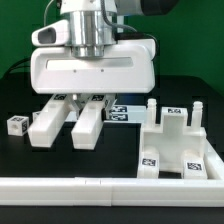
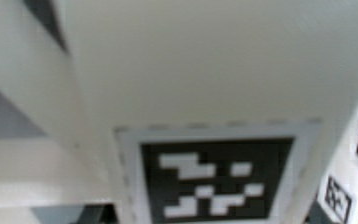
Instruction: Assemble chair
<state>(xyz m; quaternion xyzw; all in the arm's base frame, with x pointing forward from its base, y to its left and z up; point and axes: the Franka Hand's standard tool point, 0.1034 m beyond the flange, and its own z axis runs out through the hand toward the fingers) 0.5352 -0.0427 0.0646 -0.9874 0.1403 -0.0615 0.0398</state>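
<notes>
The hand (image 1: 78, 100) hangs directly over two white posts (image 1: 50, 124) on the worktop (image 1: 20, 152); it pinches one. A chair frame (image 1: 180, 142) stands off to the exterior view's right of the hand.

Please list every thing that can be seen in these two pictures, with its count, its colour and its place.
posts: two, white, lying side by side, centre.
close piece: one, white, tagged, fills the wrist view; probably a post.
cube: one, white, tagged, the exterior view's left.
chair frame: one, white, tagged, upright, the exterior view's right.
flat tags: black-and-white, behind the posts; count unclear.
rail: one, white, along the front.
table: one, black, under everything.
gripper: one, white, low over the posts.
</notes>
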